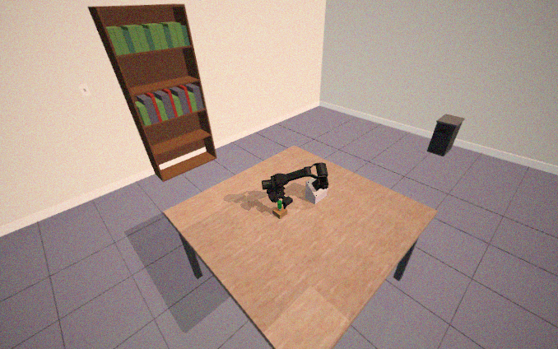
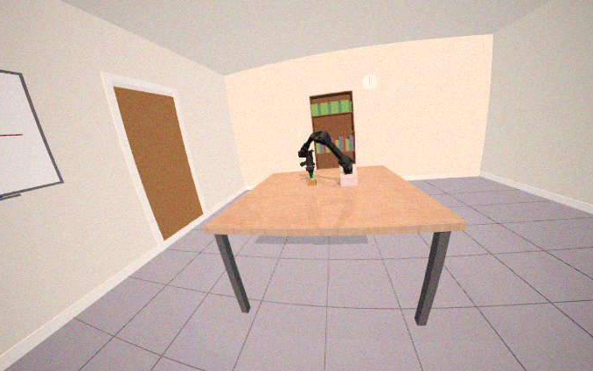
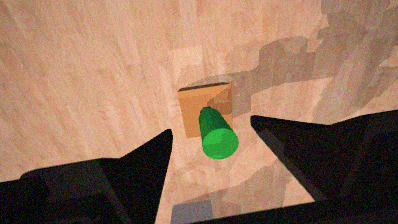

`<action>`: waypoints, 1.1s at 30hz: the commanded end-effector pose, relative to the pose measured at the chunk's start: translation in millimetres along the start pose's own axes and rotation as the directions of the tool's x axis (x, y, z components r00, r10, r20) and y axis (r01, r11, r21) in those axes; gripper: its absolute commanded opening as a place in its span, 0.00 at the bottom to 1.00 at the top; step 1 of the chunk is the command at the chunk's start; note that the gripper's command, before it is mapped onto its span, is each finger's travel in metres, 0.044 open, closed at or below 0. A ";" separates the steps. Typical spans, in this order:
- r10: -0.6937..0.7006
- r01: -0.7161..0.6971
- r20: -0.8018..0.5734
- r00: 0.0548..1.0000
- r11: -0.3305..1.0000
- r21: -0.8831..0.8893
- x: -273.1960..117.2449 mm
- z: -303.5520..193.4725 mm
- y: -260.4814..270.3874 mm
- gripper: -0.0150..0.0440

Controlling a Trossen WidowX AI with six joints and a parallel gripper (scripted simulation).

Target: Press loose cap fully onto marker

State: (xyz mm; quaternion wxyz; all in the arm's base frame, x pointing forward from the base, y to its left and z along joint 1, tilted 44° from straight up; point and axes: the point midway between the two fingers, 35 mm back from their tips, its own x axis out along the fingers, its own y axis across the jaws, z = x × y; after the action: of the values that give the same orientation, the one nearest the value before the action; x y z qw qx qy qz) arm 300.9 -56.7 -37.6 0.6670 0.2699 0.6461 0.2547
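The small orange-brown holder block [image 1: 281, 215] [image 2: 311, 183] [image 3: 191, 112] sits on the wooden table [image 1: 316, 242] [image 2: 336, 207]. The green cap [image 1: 280, 203] [image 3: 220, 144] stands upright over the block, on top of the marker. The marker's body is mostly hidden beneath the cap, and I cannot tell whether the cap is fully seated. My gripper [image 3: 211, 126] is open, pointing down. Its black fingers stand on both sides of the cap, with a visible gap on each side in the wrist view.
The arm's pale base [image 1: 316, 195] [image 2: 349, 178] stands on the table beside the block, to its right in the top and exterior views. The black arm arches from the base over to the block. Shadows of the arm fall on the table. A bookshelf [image 1: 173, 65] stands against the wall.
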 end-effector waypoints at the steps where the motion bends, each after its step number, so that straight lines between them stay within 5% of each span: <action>1: -0.010 0.010 0.008 1.000 1.000 -0.006 -35.1 3.5 -2.6 1.00; 4: -0.009 0.009 0.007 1.000 1.000 -0.006 -70.8 1.1 -1.6 1.00; 10: -0.009 0.009 0.007 1.000 1.000 -0.006 -73.2 0.8 -1.4 1.00; 27: -0.006 0.006 0.009 1.000 1.000 0.008 -63.9 -0.5 -1.6 0.25; 33: -0.006 0.006 0.009 1.000 1.000 0.008 -63.9 -0.5 -1.6 0.25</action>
State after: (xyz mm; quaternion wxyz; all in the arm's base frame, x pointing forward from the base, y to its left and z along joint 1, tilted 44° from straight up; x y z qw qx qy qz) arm 298.2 -101.8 7.7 0.6696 0.2704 0.6446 0.2511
